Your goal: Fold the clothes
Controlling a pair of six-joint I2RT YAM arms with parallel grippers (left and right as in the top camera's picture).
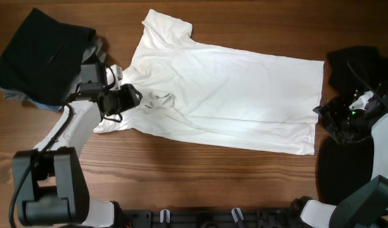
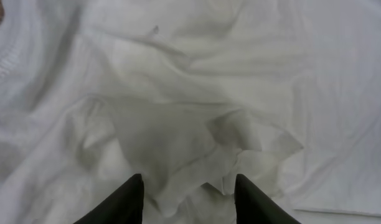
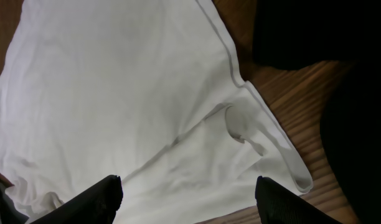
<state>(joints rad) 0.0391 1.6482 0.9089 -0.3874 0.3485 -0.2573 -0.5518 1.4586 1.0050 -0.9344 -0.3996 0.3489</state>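
We see the left pincer [image 2: 187, 190] spread. Its two dark fingers [image 2: 125, 205] stand apart, and a rumpled peak of white cloth lies loose in the gap between them. The cloth sits right at the tips, but we can make out no pinch on it. That peak belongs to the T-shirt [image 1: 232, 88], close to its ribbed neckline [image 2: 7, 59], where the fabric is gathered into soft creases. The right pincer [image 3: 187, 183] is spread wider and hangs over the shirt's hem corner [image 3: 271, 158], which is curled back on itself; we cannot tell whether its tips touch the cloth. The T-shirt lies mostly flat across the middle of the table [image 1: 213, 174], neck end toward the left edge and hem toward the right edge. One sleeve [image 1: 168, 25] points to the far edge and the other lies beside the left pincer. A black garment [image 1: 45, 50] is heaped at the far left corner with a bit of blue cloth [image 1: 29, 100] showing under it. Another black garment [image 1: 355, 63] lies by the right edge, just beyond the hem.
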